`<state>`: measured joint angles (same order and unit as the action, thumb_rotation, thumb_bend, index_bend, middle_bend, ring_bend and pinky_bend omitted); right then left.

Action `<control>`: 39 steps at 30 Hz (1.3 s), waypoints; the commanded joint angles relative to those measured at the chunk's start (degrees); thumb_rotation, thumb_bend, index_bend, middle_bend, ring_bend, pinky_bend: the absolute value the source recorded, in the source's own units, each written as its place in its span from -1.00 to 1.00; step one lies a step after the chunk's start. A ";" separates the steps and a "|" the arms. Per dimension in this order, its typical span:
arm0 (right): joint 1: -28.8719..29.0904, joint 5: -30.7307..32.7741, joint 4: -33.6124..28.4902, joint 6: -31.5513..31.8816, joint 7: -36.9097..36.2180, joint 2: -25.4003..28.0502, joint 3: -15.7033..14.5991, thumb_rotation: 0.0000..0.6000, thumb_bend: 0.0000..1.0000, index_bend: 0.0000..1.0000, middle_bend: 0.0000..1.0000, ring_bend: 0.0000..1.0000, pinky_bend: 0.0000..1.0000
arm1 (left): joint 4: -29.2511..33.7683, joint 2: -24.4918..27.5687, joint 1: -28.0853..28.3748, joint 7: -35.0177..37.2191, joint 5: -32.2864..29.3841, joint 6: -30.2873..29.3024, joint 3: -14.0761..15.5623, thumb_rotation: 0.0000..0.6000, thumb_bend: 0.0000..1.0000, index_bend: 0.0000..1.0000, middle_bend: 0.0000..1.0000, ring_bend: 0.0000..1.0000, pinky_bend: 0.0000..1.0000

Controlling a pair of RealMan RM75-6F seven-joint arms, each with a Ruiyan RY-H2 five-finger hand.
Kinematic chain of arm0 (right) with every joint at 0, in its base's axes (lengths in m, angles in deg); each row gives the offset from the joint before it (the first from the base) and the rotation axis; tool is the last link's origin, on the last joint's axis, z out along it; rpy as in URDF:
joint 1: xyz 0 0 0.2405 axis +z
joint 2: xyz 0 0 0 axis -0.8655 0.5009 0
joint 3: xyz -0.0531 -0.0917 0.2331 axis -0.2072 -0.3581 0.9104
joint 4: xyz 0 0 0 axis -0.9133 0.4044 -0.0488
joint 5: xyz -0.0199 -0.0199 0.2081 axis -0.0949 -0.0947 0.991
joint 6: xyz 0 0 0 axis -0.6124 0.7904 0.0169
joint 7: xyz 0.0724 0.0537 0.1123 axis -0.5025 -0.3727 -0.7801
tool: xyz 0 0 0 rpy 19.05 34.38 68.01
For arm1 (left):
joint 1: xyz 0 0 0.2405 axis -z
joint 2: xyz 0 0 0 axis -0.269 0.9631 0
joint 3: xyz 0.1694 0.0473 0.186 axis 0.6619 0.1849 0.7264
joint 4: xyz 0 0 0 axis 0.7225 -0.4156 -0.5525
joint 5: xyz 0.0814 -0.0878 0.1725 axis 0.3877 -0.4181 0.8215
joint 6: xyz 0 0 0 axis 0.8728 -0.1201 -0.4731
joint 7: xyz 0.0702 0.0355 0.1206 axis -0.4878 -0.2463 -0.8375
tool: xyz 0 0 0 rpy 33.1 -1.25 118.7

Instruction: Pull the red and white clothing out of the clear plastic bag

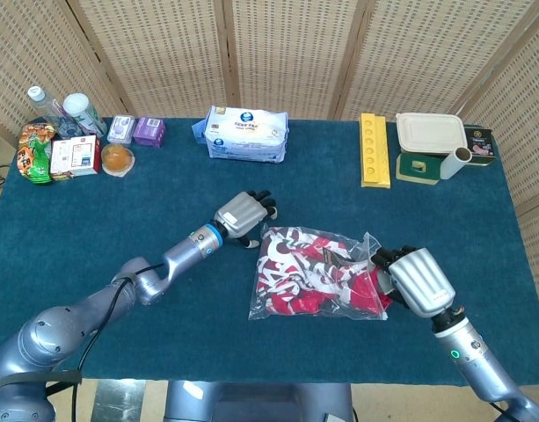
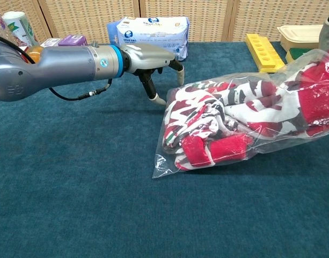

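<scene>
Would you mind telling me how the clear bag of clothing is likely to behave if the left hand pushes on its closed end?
The bag is thin film over bunched clothing, so it will probably dent and crumple rather than slide stiffly. It looks light, and its glossy surface may slip under the left hand beside it.
</scene>
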<state>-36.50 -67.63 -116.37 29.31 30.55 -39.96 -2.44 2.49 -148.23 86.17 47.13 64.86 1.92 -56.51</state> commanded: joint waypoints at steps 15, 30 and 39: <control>-0.07 0.69 0.52 -0.53 -0.99 0.23 -0.20 1.00 0.33 0.45 0.06 0.40 0.33 | -7.83 -6.02 1.54 5.83 2.95 -0.34 0.52 1.00 -0.20 0.05 -0.61 -0.81 -0.52; -0.30 0.95 -0.09 -0.72 -1.07 0.44 -0.47 1.00 0.33 0.46 0.08 0.42 0.34 | -10.80 -6.98 -0.08 10.81 5.02 -4.11 1.90 1.00 0.07 0.28 -0.61 -0.81 -0.44; -0.75 0.93 -0.71 -0.30 -0.83 0.88 -0.64 1.00 0.33 0.46 0.08 0.42 0.34 | -7.97 -3.04 -3.26 11.86 6.36 -7.23 3.96 1.00 0.13 0.31 -0.59 -0.81 -0.43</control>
<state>-37.22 -66.67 -117.05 28.99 29.69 -39.12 -3.06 -6.57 -152.59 83.95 58.73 70.89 -4.49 -53.18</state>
